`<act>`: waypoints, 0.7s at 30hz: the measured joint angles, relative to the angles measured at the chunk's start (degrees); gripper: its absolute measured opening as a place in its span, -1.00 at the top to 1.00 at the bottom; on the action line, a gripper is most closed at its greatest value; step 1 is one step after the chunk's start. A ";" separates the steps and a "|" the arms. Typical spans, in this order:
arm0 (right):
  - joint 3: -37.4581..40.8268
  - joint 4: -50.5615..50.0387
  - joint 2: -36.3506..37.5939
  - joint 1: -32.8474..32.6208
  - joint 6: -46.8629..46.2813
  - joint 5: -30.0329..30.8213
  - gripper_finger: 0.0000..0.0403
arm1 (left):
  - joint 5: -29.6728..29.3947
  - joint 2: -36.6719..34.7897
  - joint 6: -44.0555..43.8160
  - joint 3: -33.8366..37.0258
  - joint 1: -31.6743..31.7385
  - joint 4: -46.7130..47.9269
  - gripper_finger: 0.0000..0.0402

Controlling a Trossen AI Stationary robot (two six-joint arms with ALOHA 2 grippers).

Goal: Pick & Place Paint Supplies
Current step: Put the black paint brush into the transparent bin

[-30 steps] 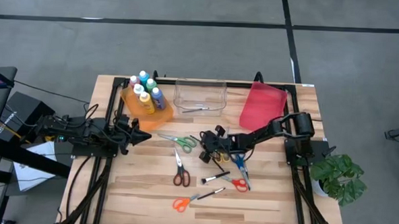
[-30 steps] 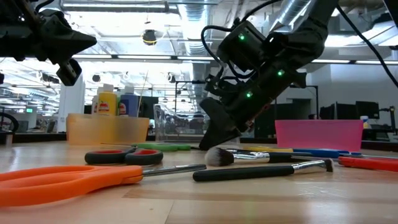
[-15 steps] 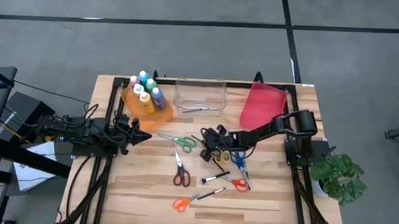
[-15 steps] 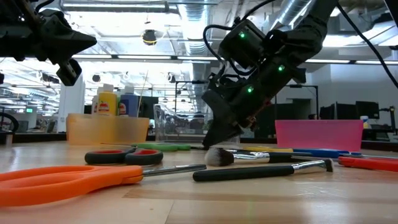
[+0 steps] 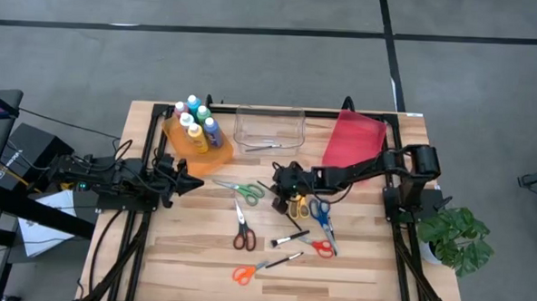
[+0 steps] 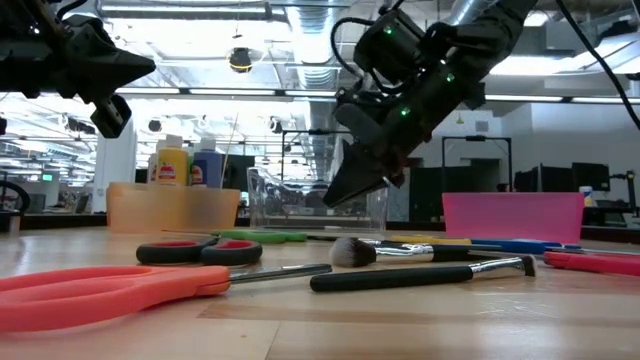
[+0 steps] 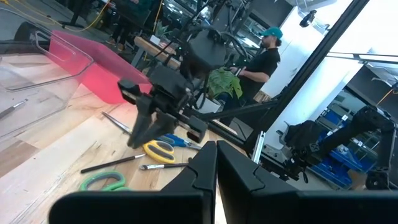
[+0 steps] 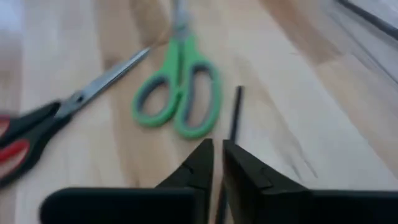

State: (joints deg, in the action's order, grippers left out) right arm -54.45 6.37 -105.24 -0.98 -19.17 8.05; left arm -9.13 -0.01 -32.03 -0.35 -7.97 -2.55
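My right gripper (image 5: pixel 282 188) hangs above the table's middle, slanting down, clear of everything. Its fingers (image 8: pixel 217 155) are all but shut, a thin slit between the tips and nothing in it. Beyond the tips a thin dark paintbrush (image 8: pixel 236 112) and green scissors (image 8: pixel 180 102) lie flat on the wood. Yellow scissors (image 5: pixel 295 206) and blue scissors (image 5: pixel 320 213) lie just on the near side of it. Two thicker brushes (image 5: pixel 289 237) (image 5: pixel 284 259) lie nearer the front. My left gripper (image 5: pixel 194 182) waits shut at the left, level, holding nothing.
An orange bin (image 5: pixel 216 148) holding several paint bottles, a clear bin (image 5: pixel 270 123) and a tilted red bin (image 5: pixel 352 143) stand along the far edge. Black-and-red scissors (image 5: pixel 242 233), orange scissors (image 5: pixel 243 275) and red scissors (image 5: pixel 322 248) lie scattered toward the front.
My right gripper has risen from the table among the scissors and brushes. It has taken nothing along. The brush with the pale head stays where it lay.
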 joint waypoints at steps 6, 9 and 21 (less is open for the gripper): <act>-1.96 -9.58 -1.56 -0.69 0.23 -0.92 0.41 | 0.00 0.00 0.02 0.00 0.02 0.00 0.97; -3.74 -16.48 -1.61 0.41 -0.24 -2.52 0.23 | 0.02 0.00 0.02 -0.01 0.00 -0.02 0.97; -13.77 -33.52 -1.98 2.37 3.13 -3.72 0.16 | 0.00 0.00 0.01 -0.01 0.01 -0.02 0.97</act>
State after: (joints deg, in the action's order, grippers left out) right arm -68.22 -27.16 -107.22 1.39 -16.04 4.33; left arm -9.13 -0.01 -32.02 -0.36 -7.96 -2.57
